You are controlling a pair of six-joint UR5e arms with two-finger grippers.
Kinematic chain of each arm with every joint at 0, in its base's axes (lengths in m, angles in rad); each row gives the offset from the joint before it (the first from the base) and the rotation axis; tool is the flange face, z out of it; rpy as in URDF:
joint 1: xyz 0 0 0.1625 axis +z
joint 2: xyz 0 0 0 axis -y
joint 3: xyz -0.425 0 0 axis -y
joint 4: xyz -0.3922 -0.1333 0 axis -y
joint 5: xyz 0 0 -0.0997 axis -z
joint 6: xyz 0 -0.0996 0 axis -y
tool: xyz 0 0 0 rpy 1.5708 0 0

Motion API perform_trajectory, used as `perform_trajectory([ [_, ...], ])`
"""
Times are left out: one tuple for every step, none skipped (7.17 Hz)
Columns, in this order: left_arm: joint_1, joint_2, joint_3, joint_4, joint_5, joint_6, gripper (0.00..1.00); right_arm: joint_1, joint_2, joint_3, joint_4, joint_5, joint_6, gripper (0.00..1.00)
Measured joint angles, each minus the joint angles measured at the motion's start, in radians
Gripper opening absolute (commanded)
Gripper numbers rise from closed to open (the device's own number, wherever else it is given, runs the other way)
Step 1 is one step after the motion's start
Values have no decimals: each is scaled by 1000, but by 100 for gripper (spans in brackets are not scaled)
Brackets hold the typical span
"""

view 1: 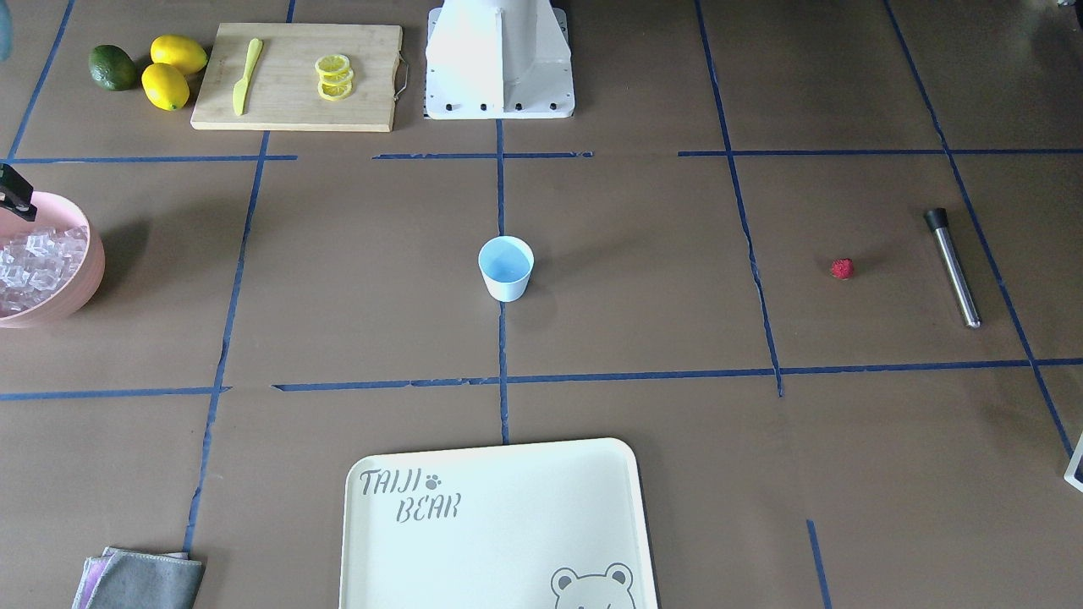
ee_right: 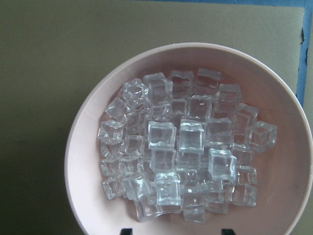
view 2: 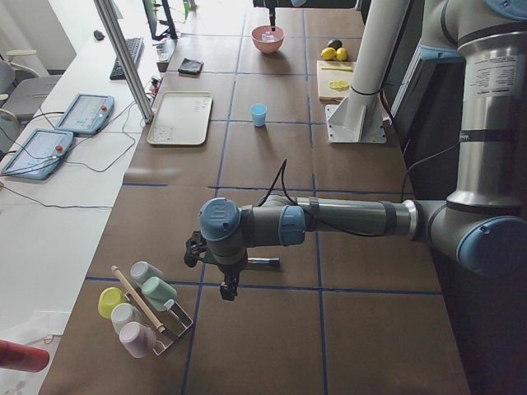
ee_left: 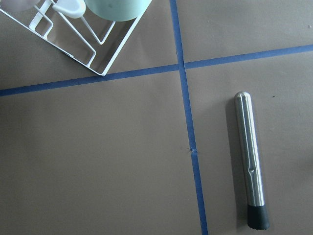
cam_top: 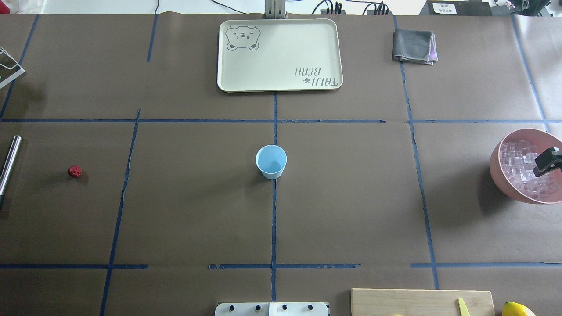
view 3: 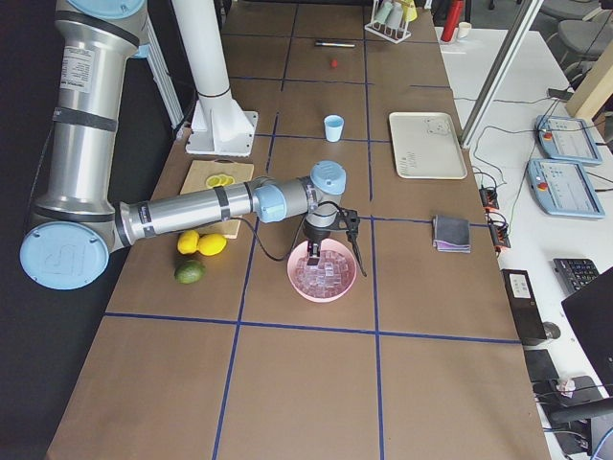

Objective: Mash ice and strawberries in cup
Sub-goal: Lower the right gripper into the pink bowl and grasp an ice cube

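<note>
Brown table (view 1: 643,279), blue tape grid: cup (view 1: 506,268) centre, strawberry (view 1: 842,269), steel muddler (view 1: 953,269), pink bowl (view 1: 85,283), tray (view 1: 508,524), grey cloth (view 1: 148,582), cutting board (view 1: 288,106), lemons (view 1: 178,53), green fruit (view 1: 112,68).

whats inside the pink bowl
A heap of clear ice cubes fills the pink bowl. The bowl's bottom is covered by them, so anything beneath the pile cannot be seen.

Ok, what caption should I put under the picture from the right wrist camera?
Clear ice cubes heaped in a pink bowl, seen from above.

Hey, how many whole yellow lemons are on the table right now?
2. One lemon and a second lemon lie side by side between the green fruit and the cutting board; none looks hidden.
</note>
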Motion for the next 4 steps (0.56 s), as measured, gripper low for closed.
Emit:
perform_trajectory([
  [0,-1,0,0,0,0,100,-10,4,-4,0,-6,0,68],
  [0,-1,0,0,0,0,100,-15,16,-17,0,-9,-1,68],
  [0,-1,0,0,0,0,100,-18,34,-38,0,-10,-1,68],
  [0,-1,-1,0,0,0,100,-21,46,-55,0,-11,-2,66],
])
